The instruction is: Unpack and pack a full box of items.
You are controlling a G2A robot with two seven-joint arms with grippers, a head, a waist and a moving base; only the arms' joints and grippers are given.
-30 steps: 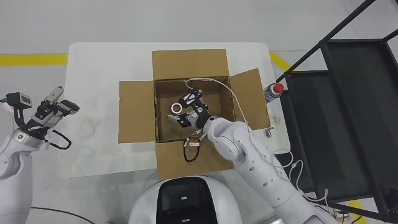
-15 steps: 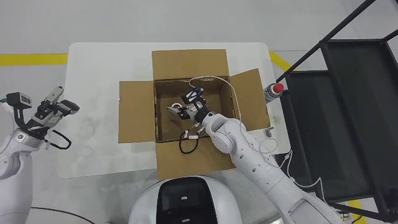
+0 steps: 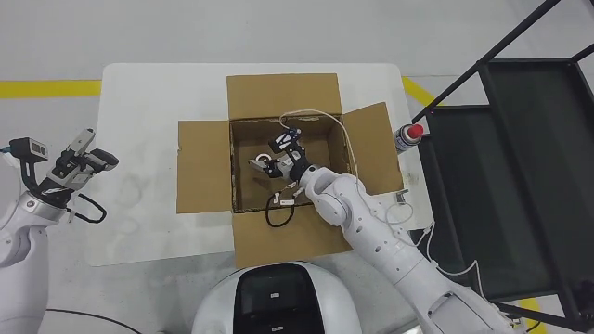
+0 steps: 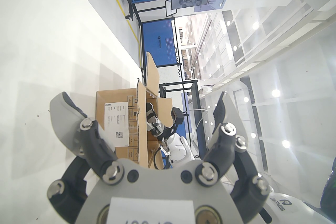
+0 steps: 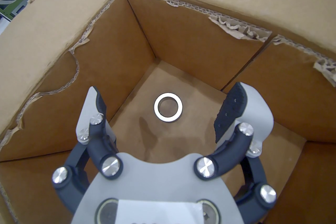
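Unpacking judged in hand: right gripper (image 5: 164,99), fingers released, hung in the box (image 5: 183,33) over the ring (image 5: 157,107), needing descent and closure.

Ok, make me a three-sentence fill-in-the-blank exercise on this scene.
On the floor of the box lies a single ____.
The right gripper above it is ____.
The can beside the box has a ____ cap.
Missing: ring; open; red.

Top view overhead, right wrist close inside, left wrist afar: common box (image 3: 283,93).
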